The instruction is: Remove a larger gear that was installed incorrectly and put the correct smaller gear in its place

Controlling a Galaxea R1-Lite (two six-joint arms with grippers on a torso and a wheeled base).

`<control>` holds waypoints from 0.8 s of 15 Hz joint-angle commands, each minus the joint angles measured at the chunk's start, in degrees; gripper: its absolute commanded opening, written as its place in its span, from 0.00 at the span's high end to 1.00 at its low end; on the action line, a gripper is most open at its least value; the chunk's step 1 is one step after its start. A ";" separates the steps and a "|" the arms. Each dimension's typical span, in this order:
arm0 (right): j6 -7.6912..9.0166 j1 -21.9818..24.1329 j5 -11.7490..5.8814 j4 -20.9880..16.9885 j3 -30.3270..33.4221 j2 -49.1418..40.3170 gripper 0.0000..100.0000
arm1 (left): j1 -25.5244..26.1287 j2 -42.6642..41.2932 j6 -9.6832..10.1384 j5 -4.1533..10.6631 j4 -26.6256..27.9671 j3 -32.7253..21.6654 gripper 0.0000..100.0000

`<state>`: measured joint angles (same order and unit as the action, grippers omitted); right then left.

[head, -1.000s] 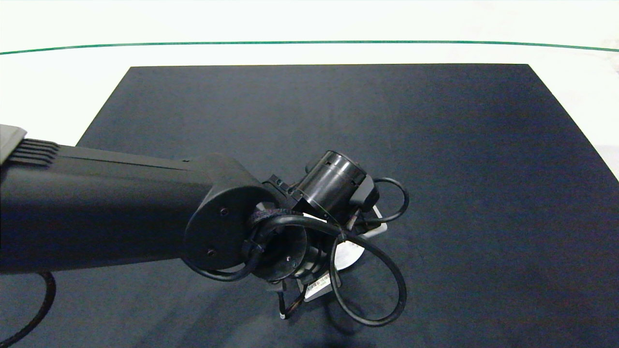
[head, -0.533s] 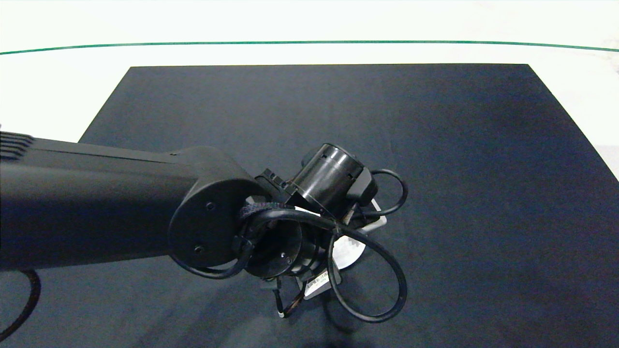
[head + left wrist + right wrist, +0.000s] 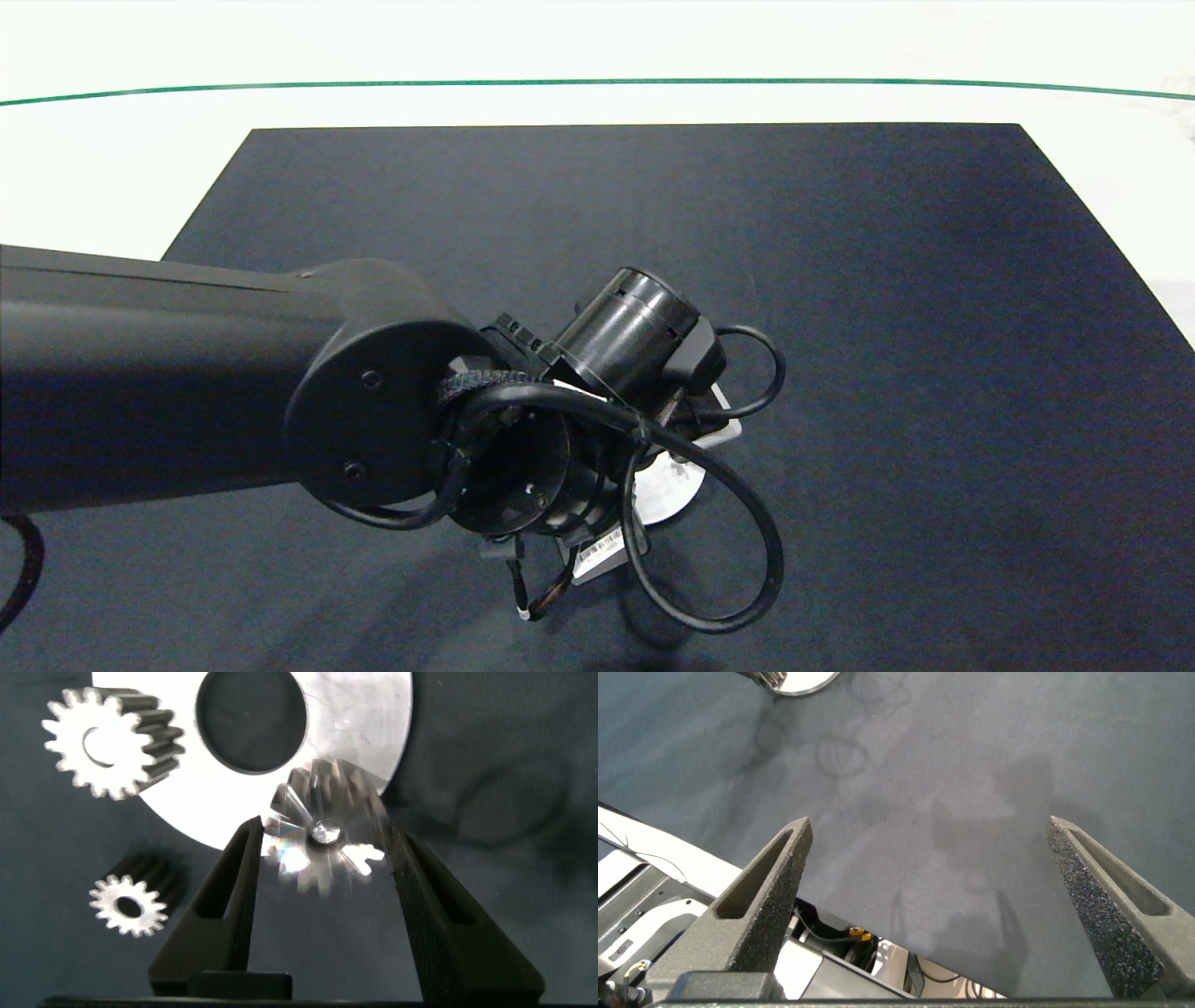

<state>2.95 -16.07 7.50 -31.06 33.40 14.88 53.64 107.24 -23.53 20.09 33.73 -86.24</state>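
Left wrist view shows the left gripper (image 3: 322, 849) with its dark fingers apart, one on each side of the silver, spiky-toothed larger gear (image 3: 322, 840), which they hold and are lifting off the round silver metal plate (image 3: 374, 719) with a big centre hole; one blunt-toothed silver gear stands on the plate and a smaller one lies just beside it on the dark cloth. To do the removal well, I judge the fingers should stay squarely on opposite teeth and lift straight up. The right gripper (image 3: 938, 901) hangs wide open, well apart over bare cloth.
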 commanded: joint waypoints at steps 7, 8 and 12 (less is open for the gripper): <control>0.04 0.07 0.06 -0.23 -0.09 -0.12 0.00 | 0.59 -0.81 -0.11 0.12 3.36 -2.80 0.69; 0.04 0.07 0.06 -0.23 -0.09 -0.12 0.00 | 0.59 -0.98 -0.11 0.12 3.71 -2.97 0.69; 0.13 0.07 0.06 -0.93 -0.09 -0.12 0.00 | 0.41 -1.51 0.32 0.12 4.94 -3.41 0.00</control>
<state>2.97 -15.96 7.50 -31.83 33.32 14.76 54.14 105.90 -23.00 20.09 38.42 -89.60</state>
